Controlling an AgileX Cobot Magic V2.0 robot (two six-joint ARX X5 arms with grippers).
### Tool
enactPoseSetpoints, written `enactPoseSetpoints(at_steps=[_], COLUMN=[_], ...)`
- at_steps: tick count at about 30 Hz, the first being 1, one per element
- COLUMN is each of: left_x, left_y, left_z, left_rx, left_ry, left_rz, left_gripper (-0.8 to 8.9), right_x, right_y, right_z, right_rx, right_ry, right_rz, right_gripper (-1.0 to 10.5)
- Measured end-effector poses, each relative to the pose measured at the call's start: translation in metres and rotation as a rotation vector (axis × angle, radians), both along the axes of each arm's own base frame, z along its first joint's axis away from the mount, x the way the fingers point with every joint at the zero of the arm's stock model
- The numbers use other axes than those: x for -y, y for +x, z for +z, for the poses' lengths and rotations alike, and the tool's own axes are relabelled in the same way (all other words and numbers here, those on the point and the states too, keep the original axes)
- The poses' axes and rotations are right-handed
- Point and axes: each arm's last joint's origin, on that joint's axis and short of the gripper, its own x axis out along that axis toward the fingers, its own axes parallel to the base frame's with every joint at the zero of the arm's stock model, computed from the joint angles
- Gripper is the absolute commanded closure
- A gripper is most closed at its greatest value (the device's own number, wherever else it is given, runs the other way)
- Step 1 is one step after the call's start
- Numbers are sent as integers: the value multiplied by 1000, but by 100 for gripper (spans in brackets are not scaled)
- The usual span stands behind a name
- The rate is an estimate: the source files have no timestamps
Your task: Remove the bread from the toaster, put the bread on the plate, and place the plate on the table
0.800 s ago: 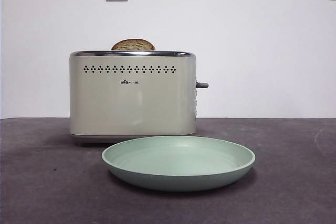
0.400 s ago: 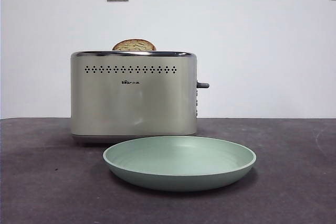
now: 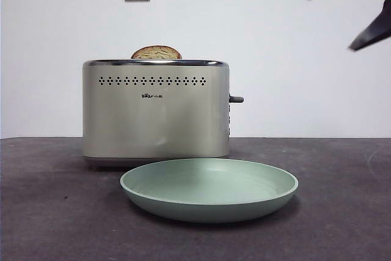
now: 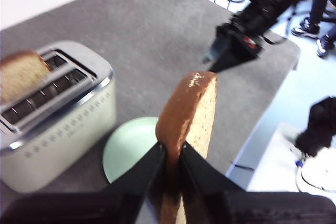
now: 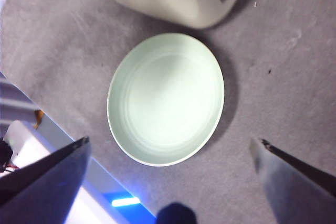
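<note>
Right gripper (image 3: 351, 13) newly in, jaws wide

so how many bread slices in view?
2. One bread slice is clamped upright in the left hand, held up over the table. A second slice sits in the toaster slot, only its top showing. Slots may hide more.
</note>
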Motion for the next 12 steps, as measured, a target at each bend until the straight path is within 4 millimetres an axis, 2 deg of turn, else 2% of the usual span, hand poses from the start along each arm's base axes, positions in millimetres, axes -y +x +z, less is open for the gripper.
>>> enactPoseSetpoints(at_steps=[7, 12], left_x=[-3, -7], left_y=[-13, -23], left_z=[-45, -65], left_rx=[-82, -114], left_ry=[28, 29], left_rz=[-16, -8], left_gripper=[820, 820], right_x=[-14, -30], right_y=[24, 41], right_z=[-29, -53], right_rx=[-99, -152], right_ry=[-20, -51], right_rz=[40, 76], right_gripper=[451, 452])
